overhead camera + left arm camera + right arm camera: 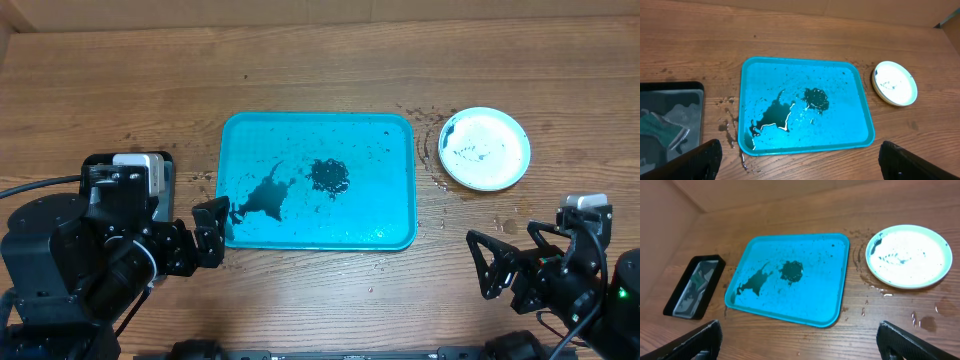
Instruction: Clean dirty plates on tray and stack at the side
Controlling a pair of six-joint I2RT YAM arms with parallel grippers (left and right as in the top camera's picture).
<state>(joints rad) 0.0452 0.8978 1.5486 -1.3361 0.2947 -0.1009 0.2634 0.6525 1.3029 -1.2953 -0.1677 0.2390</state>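
L fingers [211, 214] and R fingers [484, 262] wide open, hold nothing; dirty tray [380, 200] at centre, one plate [485, 150] on table [300, 60] to its right.

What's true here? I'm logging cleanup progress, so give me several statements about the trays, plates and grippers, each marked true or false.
1. The turquoise tray holds no plate. True.
2. The turquoise tray is wiped dry. False: a dark puddle and a dark clump lie on it.
3. A plate with dark specks sits on the table, on the right arm's side of the turquoise tray. True.
4. The right gripper grips the plate. False: it is open and holds nothing, like the left gripper.
5. The black tray lies next to the plate. False: it lies on the opposite side of the turquoise tray, by the left arm.
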